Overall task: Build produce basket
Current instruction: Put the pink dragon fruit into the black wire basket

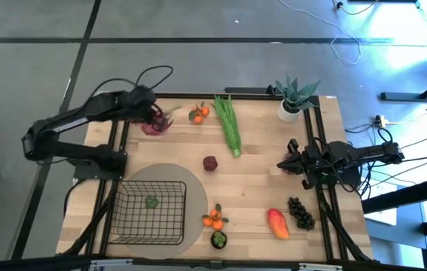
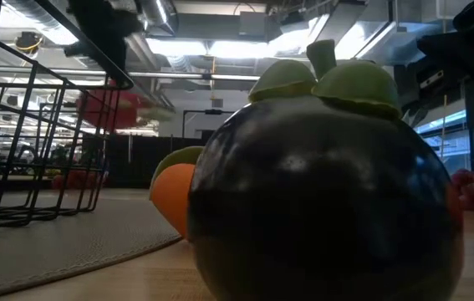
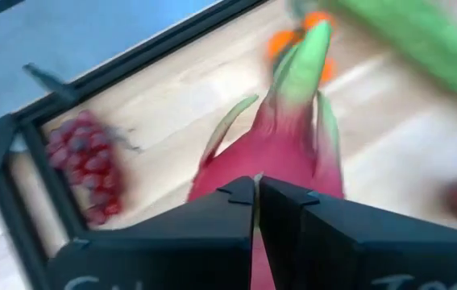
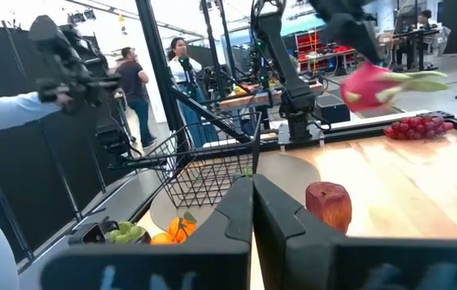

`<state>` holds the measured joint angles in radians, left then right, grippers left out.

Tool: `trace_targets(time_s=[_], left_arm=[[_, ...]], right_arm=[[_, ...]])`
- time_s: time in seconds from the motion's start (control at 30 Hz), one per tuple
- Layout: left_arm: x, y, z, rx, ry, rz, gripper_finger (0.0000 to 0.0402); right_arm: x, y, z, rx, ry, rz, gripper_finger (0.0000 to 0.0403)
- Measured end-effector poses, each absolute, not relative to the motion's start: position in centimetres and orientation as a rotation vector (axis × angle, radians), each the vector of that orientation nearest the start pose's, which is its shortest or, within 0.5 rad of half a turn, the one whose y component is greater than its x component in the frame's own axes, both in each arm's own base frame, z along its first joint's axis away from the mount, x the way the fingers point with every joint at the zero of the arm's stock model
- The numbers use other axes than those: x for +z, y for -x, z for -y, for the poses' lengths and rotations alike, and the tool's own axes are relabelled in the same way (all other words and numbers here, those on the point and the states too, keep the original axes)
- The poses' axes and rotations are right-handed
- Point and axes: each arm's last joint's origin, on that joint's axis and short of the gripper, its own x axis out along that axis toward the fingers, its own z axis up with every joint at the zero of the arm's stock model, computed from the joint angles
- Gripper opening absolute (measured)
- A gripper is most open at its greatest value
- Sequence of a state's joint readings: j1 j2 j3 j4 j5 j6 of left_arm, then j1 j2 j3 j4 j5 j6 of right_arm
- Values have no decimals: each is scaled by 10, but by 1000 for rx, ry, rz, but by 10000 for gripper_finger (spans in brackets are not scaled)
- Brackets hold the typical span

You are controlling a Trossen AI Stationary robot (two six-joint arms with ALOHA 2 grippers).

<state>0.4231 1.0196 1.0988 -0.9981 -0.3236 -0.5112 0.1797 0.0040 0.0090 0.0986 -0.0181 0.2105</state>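
Note:
My left gripper [image 1: 153,114] is shut on a pink dragon fruit [image 3: 284,145] above the table's far left corner. The right wrist view shows the dragon fruit [image 4: 369,87] in the air. The black wire basket [image 1: 149,212] stands on a round grey mat [image 1: 194,188] at the near left, with one small green thing [image 1: 151,201] inside. Tangerines [image 1: 199,113], a long green bunch [image 1: 228,126], a dark red fruit [image 1: 210,162], more tangerines [image 1: 213,219], a mango [image 1: 277,223] and dark grapes [image 1: 300,213] lie on the table. My right gripper [image 1: 285,164] waits shut at the right. My left gripper holds the dragon fruit at its near end [image 3: 248,173], the fingers coming slanting down from above. The shut fingers [image 3: 212,209] cover the place of contact. The fruit is lifted clear of the table, its green-tipped leaves [image 3: 301,56] pointing away from the gripper.
Red grapes [image 3: 87,165] lie in the far left corner, below the lifted fruit. A spiky plant in a white pot [image 1: 294,98] stands at the far right. A dark round fruit [image 1: 218,239] sits at the near edge. People stand beyond the table [image 4: 135,80].

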Motion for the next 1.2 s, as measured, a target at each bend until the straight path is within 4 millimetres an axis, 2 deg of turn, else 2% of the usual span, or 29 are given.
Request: trace_targets(time_s=[0.23, 0.4, 0.53, 0.8, 1.0, 1.2], left_arm=[[353, -142, -35, 712, 560, -585, 0], [356, -141, -9, 543, 551, -586, 0], [358, -146, 10, 416, 538, -582, 0], [368, -160, 45, 207, 558, -476, 0], [361, -171, 75, 112, 577, -528, 0], [347, -180, 103, 71, 602, -618, 0]], right_arm=[[177, -95, -18, 208, -186, 96, 0], [183, -94, -18, 208, -185, 105, 0], [200, -90, -17, 199, -137, 78, 0], [249, -88, -15, 142, -115, -79, 0], [282, -103, -18, 137, -108, -144, 0], [302, -123, -21, 134, -102, -195, 0]])
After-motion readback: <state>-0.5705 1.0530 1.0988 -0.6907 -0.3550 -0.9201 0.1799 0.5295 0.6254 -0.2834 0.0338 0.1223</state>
